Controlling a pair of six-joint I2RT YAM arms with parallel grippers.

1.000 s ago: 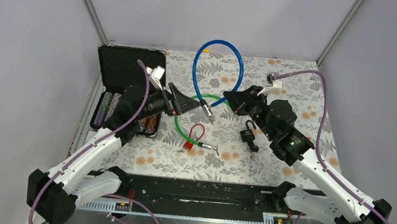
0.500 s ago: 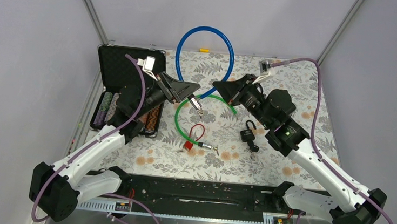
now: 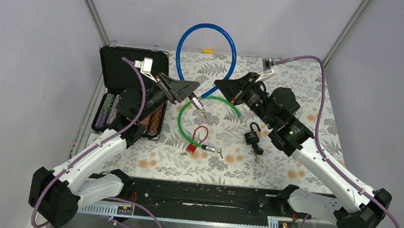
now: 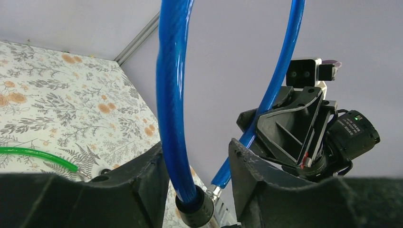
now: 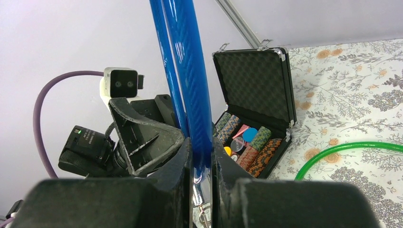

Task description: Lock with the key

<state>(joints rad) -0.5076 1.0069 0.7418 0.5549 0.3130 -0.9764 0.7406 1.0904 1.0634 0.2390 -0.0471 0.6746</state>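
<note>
The lock point(image 3: 183, 37) is a glossy blue cable loop, lifted off the table and arching toward the back wall. My right gripper point(image 3: 219, 85) is shut on one end of it; in the right wrist view the blue cable point(image 5: 196, 71) is pinched between the fingers point(image 5: 216, 156), with silvery metal below. My left gripper point(image 4: 196, 145) straddles the other end just above its dark cylinder point(image 4: 196, 211). The left finger lies against the cable point(image 4: 171, 95), and a gap shows on the right. A small silvery piece, probably the key point(image 3: 202, 108), dangles under the left gripper point(image 3: 194, 91).
A green cable loop point(image 3: 183, 124) lies on the flowered table under both grippers, with a small red lock point(image 3: 191, 147) by it. A black padlock point(image 3: 253, 136) stands to the right. An open black case point(image 3: 129, 66) holding poker chips sits at the back left.
Both arms have carried the blue loop up and slightly toward the back wall. The left jaws have narrowed from wide open around the cable's dark end. The right grip is unchanged.
</note>
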